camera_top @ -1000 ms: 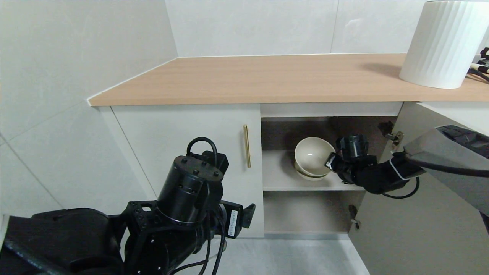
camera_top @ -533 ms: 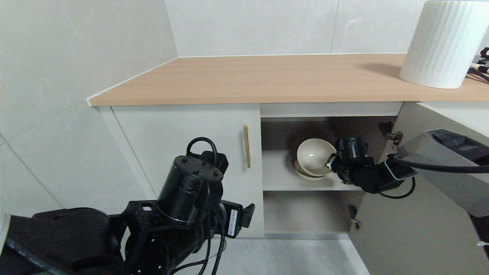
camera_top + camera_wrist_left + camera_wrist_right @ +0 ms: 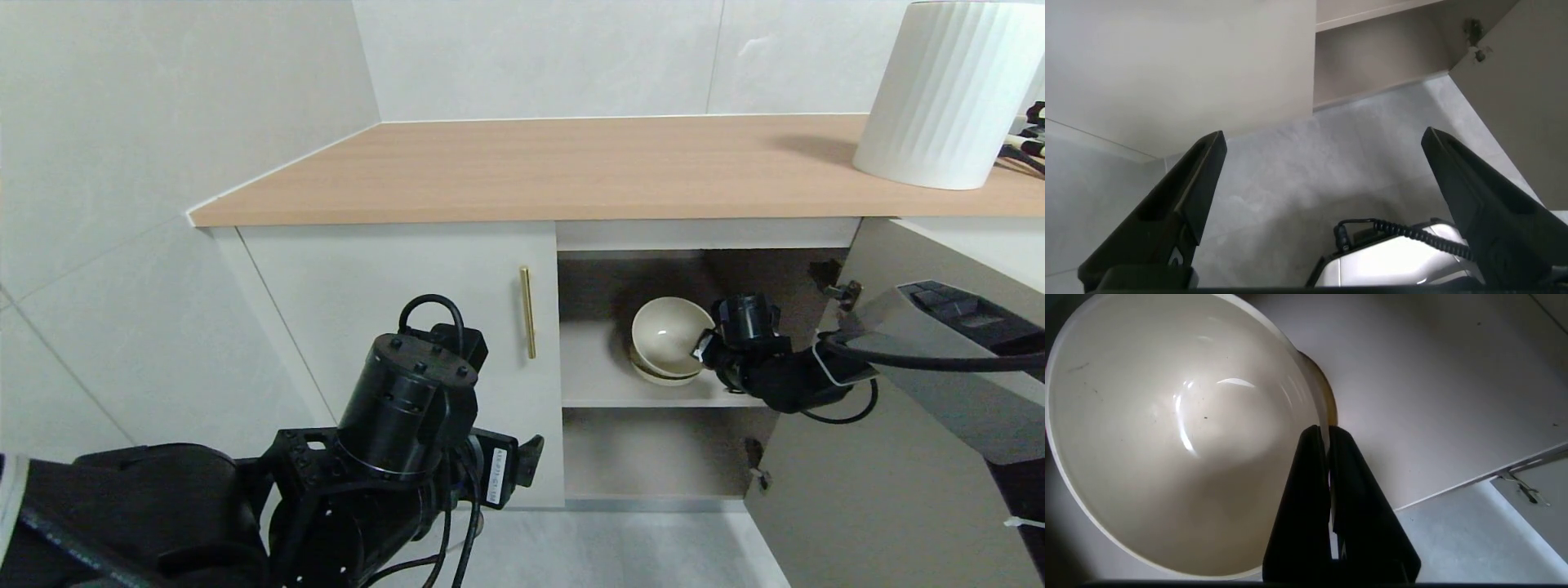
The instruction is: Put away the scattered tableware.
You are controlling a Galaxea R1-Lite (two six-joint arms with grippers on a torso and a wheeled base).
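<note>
- Head view: a cupboard [image 3: 702, 237] under a wooden counter [image 3: 571, 171] stands open at centre right of the frame. A cream bowl [image 3: 665, 331] sits tilted on its upper shelf [image 3: 596, 376], its mouth facing the camera, resting on a second bowl [image 3: 657, 376] beneath it.
- The right gripper [image 3: 704, 347] meets the tilted bowl's right rim. A ribbed white container [image 3: 947, 90] stands at upper right, and a gold handle [image 3: 528, 313] runs down the closed door at centre.
- Left wrist view: the left gripper [image 3: 1323, 212] hangs over the grey floor [image 3: 1315, 180], its fingers spread wide with nothing between them.
- Right wrist view: the right gripper [image 3: 1328, 439] is pinched tight on the bowl [image 3: 1176, 433] rim, above the shelf [image 3: 1437, 392].
</note>
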